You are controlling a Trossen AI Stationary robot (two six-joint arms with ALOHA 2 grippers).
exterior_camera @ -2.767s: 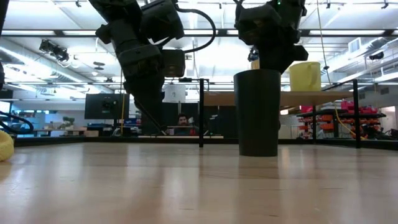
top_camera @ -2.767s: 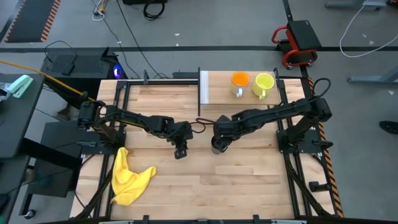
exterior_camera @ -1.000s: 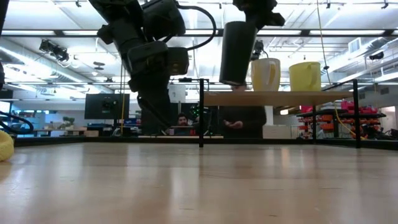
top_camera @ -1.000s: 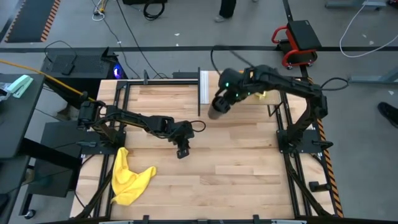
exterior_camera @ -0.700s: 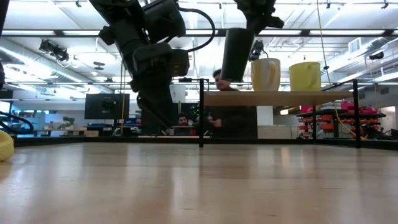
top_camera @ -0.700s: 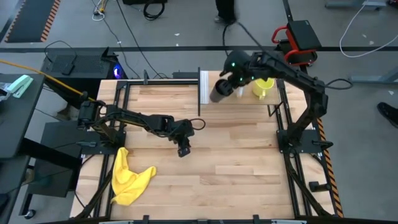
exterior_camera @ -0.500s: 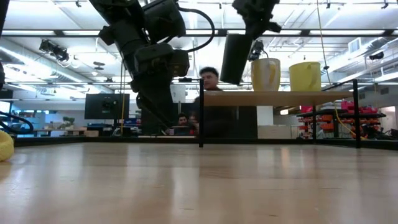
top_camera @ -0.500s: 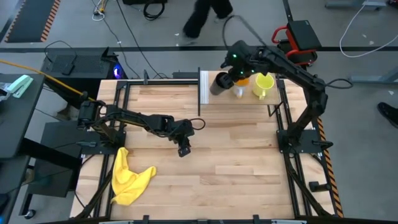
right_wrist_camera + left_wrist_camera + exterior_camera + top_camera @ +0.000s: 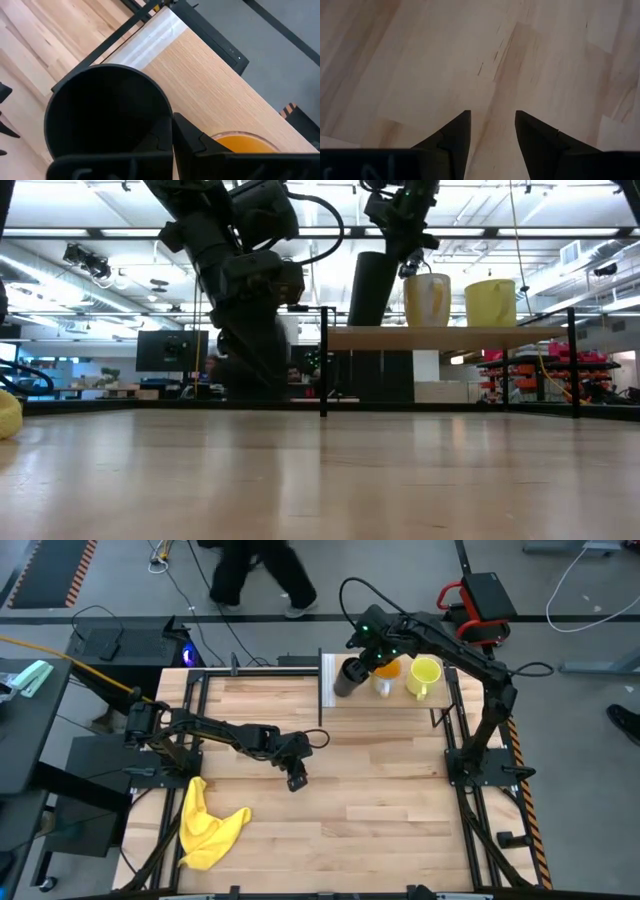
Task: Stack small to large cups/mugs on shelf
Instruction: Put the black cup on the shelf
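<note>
- yellow cloth (image 9: 208, 825) lying crumpled on the striped wood surface (image 9: 380, 790), down in the near-left corner, well apart from everything else
- red and black cart-looking thing (image 9: 478, 605) parked on the grey floor past the far-right corner
- a person (image 9: 250, 570) walking by on the floor behind the far edge, only dark legs and pale shoes visible
- black cables (image 9: 205, 580) trailing over the floor back there
- dark monitor (image 9: 165, 350) in the room behind, low view
</note>
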